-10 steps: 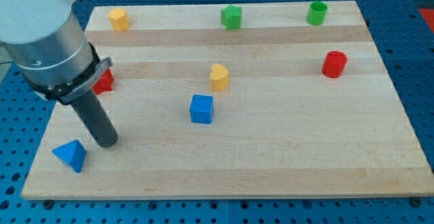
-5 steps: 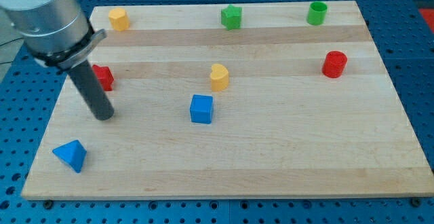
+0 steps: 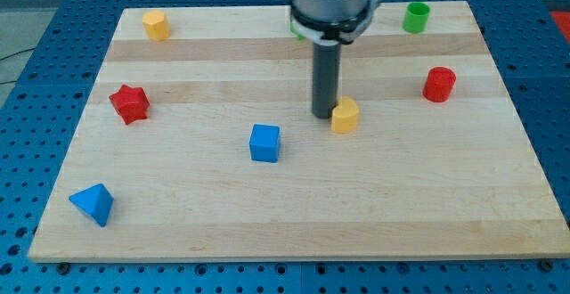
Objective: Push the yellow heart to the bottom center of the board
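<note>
The yellow heart (image 3: 346, 115) lies a little right of the board's middle. My tip (image 3: 322, 114) stands right at the heart's left side, touching it or nearly so. The rod rises straight up from there and hides most of the green block at the view's top centre (image 3: 295, 28). A blue cube (image 3: 264, 142) lies to the lower left of my tip.
A red star (image 3: 130, 103) lies at the view's left. A blue pyramid-like block (image 3: 93, 204) sits at the bottom left. A yellow block (image 3: 156, 25) is at the top left, a green cylinder (image 3: 415, 17) at the top right, a red cylinder (image 3: 438, 84) at the right.
My tip has swept from the board's left side to the middle. The yellow heart has shifted right and slightly down. The red star shows fully now.
</note>
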`<state>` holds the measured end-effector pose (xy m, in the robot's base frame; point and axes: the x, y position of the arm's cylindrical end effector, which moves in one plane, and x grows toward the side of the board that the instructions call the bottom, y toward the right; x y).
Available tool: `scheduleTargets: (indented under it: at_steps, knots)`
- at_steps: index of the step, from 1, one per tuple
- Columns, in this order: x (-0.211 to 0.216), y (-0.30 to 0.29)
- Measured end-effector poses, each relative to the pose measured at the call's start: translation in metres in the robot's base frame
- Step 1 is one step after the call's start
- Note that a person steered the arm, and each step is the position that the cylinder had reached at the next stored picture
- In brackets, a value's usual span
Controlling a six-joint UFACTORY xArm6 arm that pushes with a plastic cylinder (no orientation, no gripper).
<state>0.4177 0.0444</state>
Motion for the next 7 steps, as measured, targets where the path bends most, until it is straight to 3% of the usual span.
scheduleTargets:
  at_steps: [1, 4, 7]
  knots:
    - [-0.031, 0.0]
    - [0.009, 0.013]
    - [0.004, 0.035]
